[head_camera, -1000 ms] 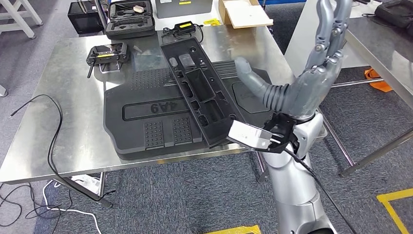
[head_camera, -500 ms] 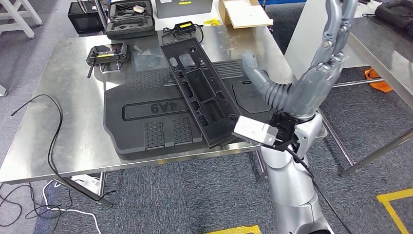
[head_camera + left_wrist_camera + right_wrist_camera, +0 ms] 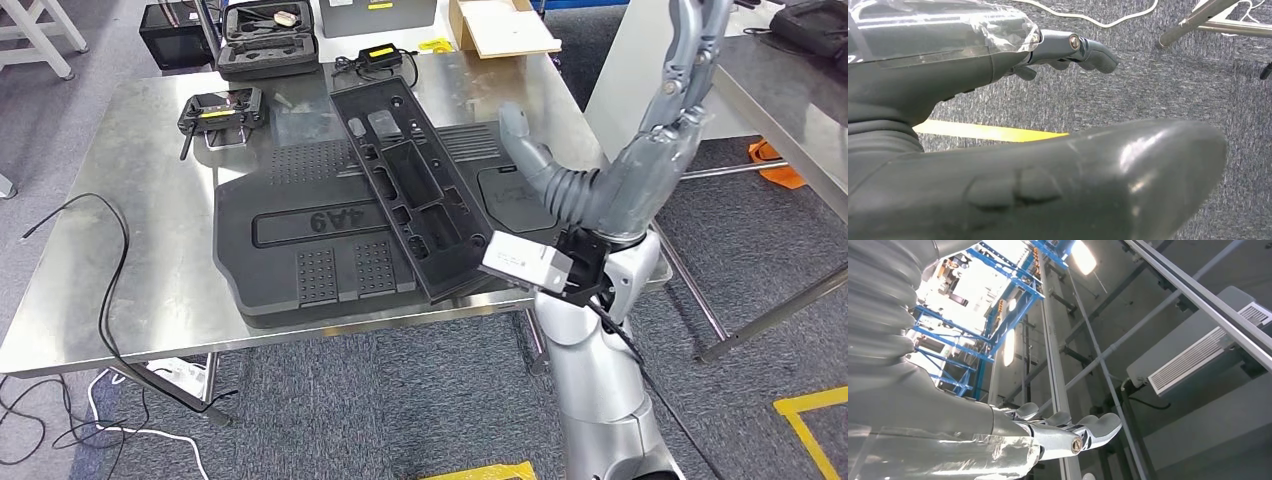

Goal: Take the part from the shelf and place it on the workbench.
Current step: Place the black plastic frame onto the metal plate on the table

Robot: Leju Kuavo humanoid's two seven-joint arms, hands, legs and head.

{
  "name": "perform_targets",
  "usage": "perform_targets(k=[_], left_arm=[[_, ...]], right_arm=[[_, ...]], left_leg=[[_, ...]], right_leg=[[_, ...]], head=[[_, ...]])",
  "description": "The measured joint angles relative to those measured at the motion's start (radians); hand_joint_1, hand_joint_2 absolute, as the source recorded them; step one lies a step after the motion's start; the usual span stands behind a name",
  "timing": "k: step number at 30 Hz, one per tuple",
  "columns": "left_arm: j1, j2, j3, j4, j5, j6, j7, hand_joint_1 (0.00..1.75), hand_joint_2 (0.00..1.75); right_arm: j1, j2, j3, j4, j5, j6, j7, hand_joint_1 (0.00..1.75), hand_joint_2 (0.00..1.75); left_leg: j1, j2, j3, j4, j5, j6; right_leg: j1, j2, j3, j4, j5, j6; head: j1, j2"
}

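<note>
A long black moulded part (image 3: pixel 410 190) lies slantwise on a large black panel (image 3: pixel 300 235) marked 4A9, both on the steel workbench (image 3: pixel 130 260). My right hand (image 3: pixel 640 170) is raised beside the workbench's right edge, fingers straight up and thumb spread toward the part, holding nothing and clear of it. In the right wrist view the right hand (image 3: pixel 1068 435) points at the ceiling with its fingers extended. My left hand (image 3: pixel 1068 47) hangs over grey carpet with nothing in it, fingers loosely extended.
At the back of the workbench lie a handheld controller (image 3: pixel 220 108), an open black case (image 3: pixel 268 40), a charger with a yellow label (image 3: pixel 378 55) and a cardboard box (image 3: pixel 500 25). A black cable (image 3: pixel 100 280) trails over the left side. A second steel table (image 3: pixel 790 110) stands to the right.
My right hand has drawn slightly to the right, away from the black part. The part and panel have not moved.
</note>
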Motion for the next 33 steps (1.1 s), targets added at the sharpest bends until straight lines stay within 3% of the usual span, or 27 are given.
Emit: perform_targets(k=[6, 9, 11, 13, 14, 15, 16, 18, 20, 23, 25, 28, 29, 30, 31, 33], left_arm=[[0.000, 0.000, 0.000, 0.000, 0.000, 0.003, 0.000, 0.00, 0.00], [0.000, -0.001, 0.000, 0.000, 0.000, 0.004, 0.000, 0.00, 0.00], [0.000, -0.002, 0.000, 0.000, 0.000, 0.005, 0.000, 0.00, 0.00], [0.001, -0.003, 0.000, 0.000, 0.000, 0.006, 0.001, 0.00, 0.00], [0.002, -0.003, 0.000, 0.000, 0.000, 0.006, 0.001, 0.00, 0.00], [0.002, -0.004, 0.000, 0.000, 0.000, 0.006, 0.002, 0.00, 0.00], [0.003, -0.004, 0.000, 0.000, 0.000, 0.006, 0.003, 0.00, 0.00], [0.002, -0.005, 0.000, 0.000, 0.000, 0.008, 0.003, 0.00, 0.00], [0.002, -0.005, 0.000, 0.000, 0.000, 0.009, 0.004, 0.00, 0.00], [0.002, -0.005, 0.000, 0.000, 0.000, 0.010, 0.006, 0.00, 0.00], [0.001, -0.005, 0.000, 0.000, 0.000, 0.011, 0.006, 0.00, 0.00], [0.003, -0.005, 0.000, 0.000, 0.000, 0.012, 0.007, 0.00, 0.00], [0.004, -0.005, 0.000, 0.000, 0.000, 0.012, 0.008, 0.00, 0.00], [0.005, -0.005, 0.000, 0.000, 0.000, 0.013, 0.008, 0.00, 0.00], [0.005, -0.005, 0.000, 0.000, 0.000, 0.014, 0.008, 0.00, 0.00], [0.005, -0.005, 0.000, 0.000, 0.000, 0.017, 0.009, 0.00, 0.00]], right_arm=[[0.000, 0.004, 0.000, 0.004, -0.006, 0.000, 0.000, 0.00, 1.75], [0.000, 0.007, 0.000, 0.005, -0.007, 0.000, 0.001, 0.00, 1.75], [-0.001, 0.007, 0.000, 0.005, -0.007, 0.000, 0.003, 0.00, 1.75], [0.003, 0.007, 0.000, 0.006, -0.009, 0.000, 0.005, 0.00, 1.75], [0.006, 0.007, 0.000, 0.006, -0.010, 0.000, 0.007, 0.00, 1.75], [0.008, 0.007, 0.000, 0.007, -0.011, 0.000, 0.008, 0.00, 1.75], [0.008, 0.007, 0.000, 0.008, -0.012, 0.000, 0.010, 0.00, 1.75], [0.008, 0.007, 0.000, 0.008, -0.013, 0.000, 0.013, 0.00, 1.75], [0.009, 0.008, 0.000, 0.009, -0.013, 0.000, 0.014, 0.00, 1.75], [0.011, 0.008, 0.000, 0.010, -0.014, 0.000, 0.015, 0.00, 1.75], [0.010, 0.008, 0.000, 0.010, -0.015, 0.000, 0.015, 0.00, 1.75], [0.011, 0.009, 0.000, 0.011, -0.017, 0.000, 0.014, 0.00, 1.75], [0.011, 0.009, 0.000, 0.011, -0.017, 0.000, 0.014, 0.00, 1.75], [0.011, 0.009, 0.000, 0.011, -0.017, 0.000, 0.013, 0.00, 1.75], [0.011, 0.009, 0.000, 0.012, -0.017, 0.000, 0.012, 0.00, 1.75], [0.011, 0.009, 0.000, 0.012, -0.017, 0.000, 0.010, 0.00, 1.75]], left_leg=[[-0.006, 0.000, -0.002, 0.005, -0.002, 0.006], [0.004, 0.003, 0.007, -0.011, 0.007, 0.016], [0.011, 0.006, 0.013, -0.021, 0.012, 0.022], [0.012, 0.006, 0.013, -0.022, 0.012, 0.023], [0.012, 0.006, 0.013, -0.021, 0.011, 0.023], [0.014, 0.006, 0.014, -0.020, 0.010, 0.021], [0.016, 0.005, 0.016, -0.019, 0.008, 0.017], [0.019, 0.003, 0.019, -0.013, -0.001, 0.006], [0.018, 0.002, 0.018, -0.005, -0.008, -0.007], [0.019, 0.003, 0.018, -0.001, -0.012, -0.024], [0.021, 0.003, 0.005, 0.037, -0.043, -0.036], [0.022, 0.004, -0.076, 0.219, -0.133, -0.046], [0.023, 0.004, -0.100, 0.268, -0.146, -0.047], [0.023, 0.004, -0.108, 0.283, -0.140, -0.046], [0.023, 0.004, -0.097, 0.256, -0.114, -0.045], [0.023, 0.003, -0.038, 0.123, -0.042, -0.039]], right_leg=[[-0.002, 0.000, 0.002, -0.002, 0.002, 0.007], [0.001, 0.001, 0.001, 0.012, -0.011, 0.015], [-0.001, 0.002, -0.036, 0.096, -0.060, 0.021], [-0.006, 0.002, -0.104, 0.231, -0.116, 0.028], [-0.009, 0.002, -0.126, 0.272, -0.123, 0.030], [-0.012, 0.002, -0.131, 0.275, -0.109, 0.032], [-0.015, 0.002, -0.115, 0.237, -0.077, 0.034], [-0.016, 0.001, -0.051, 0.097, -0.007, 0.035], [-0.014, 0.002, -0.015, 0.014, 0.015, 0.028], [-0.010, 0.005, -0.014, 0.007, 0.011, 0.010], [-0.013, 0.002, -0.011, 0.002, 0.013, -0.001], [-0.013, -0.002, -0.012, 0.001, 0.013, -0.009], [-0.012, -0.003, -0.012, 0.002, 0.013, -0.009], [-0.012, -0.003, -0.013, 0.003, 0.013, -0.009], [-0.012, -0.002, -0.012, 0.004, 0.013, -0.009], [-0.011, -0.001, -0.012, 0.007, 0.012, -0.007]], head=[[0.000, 0.000], [0.001, 0.000], [0.007, 0.000], [0.011, 0.000], [0.012, 0.000], [0.012, 0.000], [0.012, 0.000], [0.013, 0.000], [0.013, 0.000], [0.007, 0.000], [0.001, 0.000], [-0.008, 0.000], [-0.009, 0.000], [-0.009, 0.000], [-0.010, 0.000], [-0.011, 0.000]])
